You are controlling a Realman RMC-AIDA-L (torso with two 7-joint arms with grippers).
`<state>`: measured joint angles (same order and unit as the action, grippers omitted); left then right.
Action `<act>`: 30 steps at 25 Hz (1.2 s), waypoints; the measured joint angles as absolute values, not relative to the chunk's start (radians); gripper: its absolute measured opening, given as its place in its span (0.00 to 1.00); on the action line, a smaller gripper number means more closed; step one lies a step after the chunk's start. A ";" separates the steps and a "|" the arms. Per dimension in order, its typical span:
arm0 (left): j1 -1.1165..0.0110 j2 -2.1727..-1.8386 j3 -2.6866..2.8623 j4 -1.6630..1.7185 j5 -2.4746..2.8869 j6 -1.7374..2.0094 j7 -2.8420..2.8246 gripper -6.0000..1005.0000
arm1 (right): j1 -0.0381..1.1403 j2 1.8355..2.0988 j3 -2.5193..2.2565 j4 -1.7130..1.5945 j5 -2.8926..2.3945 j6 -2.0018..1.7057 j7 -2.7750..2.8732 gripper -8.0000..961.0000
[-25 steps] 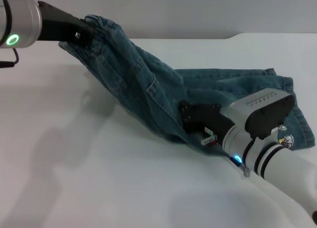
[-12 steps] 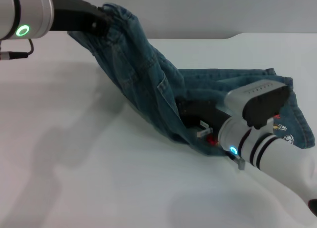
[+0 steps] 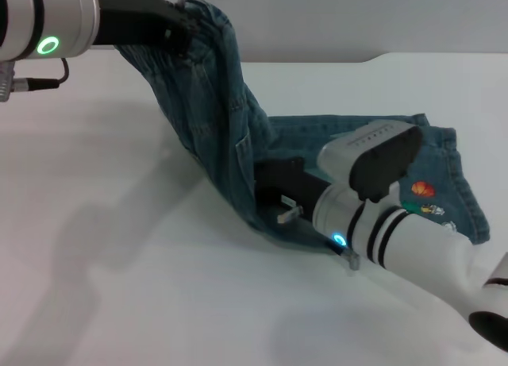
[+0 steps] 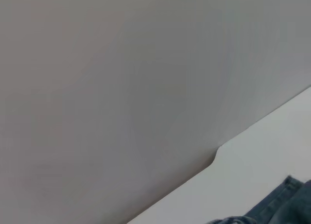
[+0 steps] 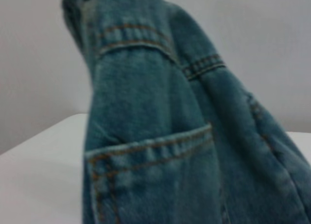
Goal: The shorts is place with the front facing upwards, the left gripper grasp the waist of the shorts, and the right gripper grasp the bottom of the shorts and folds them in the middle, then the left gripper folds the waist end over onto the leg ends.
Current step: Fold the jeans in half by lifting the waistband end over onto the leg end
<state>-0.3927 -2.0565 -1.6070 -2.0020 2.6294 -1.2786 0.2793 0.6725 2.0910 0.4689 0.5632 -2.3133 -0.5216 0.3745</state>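
On the white table [image 3: 143, 294], item one: the shorts [image 3: 238, 156], blue denim, half lifted. You have the waist end raised high at the far left, clear of the surface, with the cloth falling in a steep slope down to the right. The leg ends lie flat on the table to the right, hems toward the far right edge; small coloured patches show on the flat part near the right arm. In the right wrist view the shorts [image 5: 160, 136] fill the frame as a hanging fold, with a stitched pocket edge and orange seam lines across it. In the left wrist view only a corner of the shorts [image 4: 286, 204] shows, low against the table edge.

Item two: left gripper [image 3: 184, 34], black, at the upper left, closed on the waist of the shorts and holding it up. A green ring light shows on the silver arm behind it.

Item three: right gripper [image 3: 274, 193], black, low at the centre, pressed into the lower fold where the sloping cloth meets the flat part. Its fingers are shut, but you cannot tell whether they hold a thin layer of cloth. A blue light shows on its wrist.

Item four: grey wall [image 4: 121, 78] behind the table.
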 joint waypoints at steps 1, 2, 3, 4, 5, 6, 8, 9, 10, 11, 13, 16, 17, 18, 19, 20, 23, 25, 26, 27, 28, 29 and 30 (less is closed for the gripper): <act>-0.393 -2.057 -1.607 -2.002 2.629 -1.279 0.279 0.05 | 0.679 2.091 0.465 0.567 -2.313 -0.517 0.376 0.01; -0.393 -2.057 -1.606 -2.002 2.622 -1.274 0.285 0.05 | 0.687 2.092 0.462 0.570 -2.313 -0.514 0.377 0.01; -0.393 -2.057 -1.606 -2.002 2.622 -1.274 0.285 0.05 | 0.694 2.092 0.460 0.571 -2.313 -0.513 0.378 0.01; -0.393 -2.057 -1.606 -2.002 2.622 -1.274 0.285 0.05 | 0.700 2.092 0.459 0.571 -2.313 -0.511 0.380 0.01; -0.393 -2.057 -1.606 -2.002 2.622 -1.274 0.285 0.05 | 0.706 2.092 0.459 0.572 -2.313 -0.510 0.381 0.01; -0.392 -2.058 -1.606 -2.002 2.612 -1.269 0.289 0.05 | 0.712 2.092 0.459 0.572 -2.312 -0.509 0.383 0.01; -0.390 -2.058 -1.606 -2.002 2.592 -1.260 0.297 0.05 | 0.724 2.092 0.459 0.572 -2.309 -0.503 0.393 0.01; -0.390 -2.058 -1.606 -2.002 2.592 -1.260 0.297 0.05 | 0.733 2.092 0.454 0.572 -2.310 -0.495 0.407 0.01; -0.390 -2.058 -1.605 -2.002 2.585 -1.256 0.300 0.05 | 0.733 2.092 0.454 0.572 -2.310 -0.495 0.407 0.01; -0.390 -2.058 -1.605 -2.002 2.585 -1.256 0.300 0.05 | 0.737 2.092 0.447 0.574 -2.311 -0.492 0.414 0.01; -0.388 -2.059 -1.607 -2.000 2.550 -1.239 0.323 0.05 | 0.741 2.092 0.428 0.583 -2.314 -0.491 0.423 0.01; -0.380 -2.058 -1.611 -1.999 2.546 -1.230 0.330 0.05 | 0.720 2.093 0.419 0.593 -2.314 -0.506 0.418 0.01; -0.375 -2.058 -1.612 -1.999 2.545 -1.225 0.331 0.05 | 0.707 2.092 0.425 0.592 -2.314 -0.518 0.413 0.01; -0.372 -2.058 -1.612 -1.999 2.545 -1.223 0.333 0.05 | 0.691 2.089 0.432 0.589 -2.314 -0.531 0.410 0.01; -0.367 -2.057 -1.613 -1.998 2.545 -1.221 0.336 0.05 | 0.675 2.086 0.439 0.582 -2.314 -0.545 0.408 0.01; -0.363 -2.057 -1.613 -1.998 2.545 -1.219 0.340 0.05 | 0.655 2.083 0.454 0.572 -2.314 -0.566 0.403 0.01; -0.352 -2.057 -1.614 -1.995 2.546 -1.216 0.351 0.05 | 0.603 2.076 0.521 0.542 -2.315 -0.600 0.377 0.01; -0.347 -2.057 -1.617 -1.994 2.547 -1.215 0.357 0.05 | 0.570 2.072 0.576 0.531 -2.314 -0.607 0.353 0.01; -0.345 -2.056 -1.621 -1.994 2.547 -1.215 0.360 0.05 | 0.554 2.069 0.601 0.528 -2.314 -0.608 0.342 0.01; -0.344 -2.056 -1.624 -1.994 2.547 -1.215 0.363 0.05 | 0.545 2.069 0.615 0.527 -2.315 -0.608 0.337 0.01; -0.344 -2.056 -1.632 -1.995 2.545 -1.215 0.370 0.05 | 0.533 2.068 0.632 0.525 -2.315 -0.607 0.331 0.01; -0.344 -2.056 -1.635 -1.996 2.542 -1.214 0.374 0.05 | 0.522 2.067 0.645 0.524 -2.315 -0.603 0.327 0.01; -0.344 -2.056 -1.638 -1.998 2.538 -1.214 0.377 0.05 | 0.516 2.068 0.650 0.523 -2.315 -0.599 0.326 0.01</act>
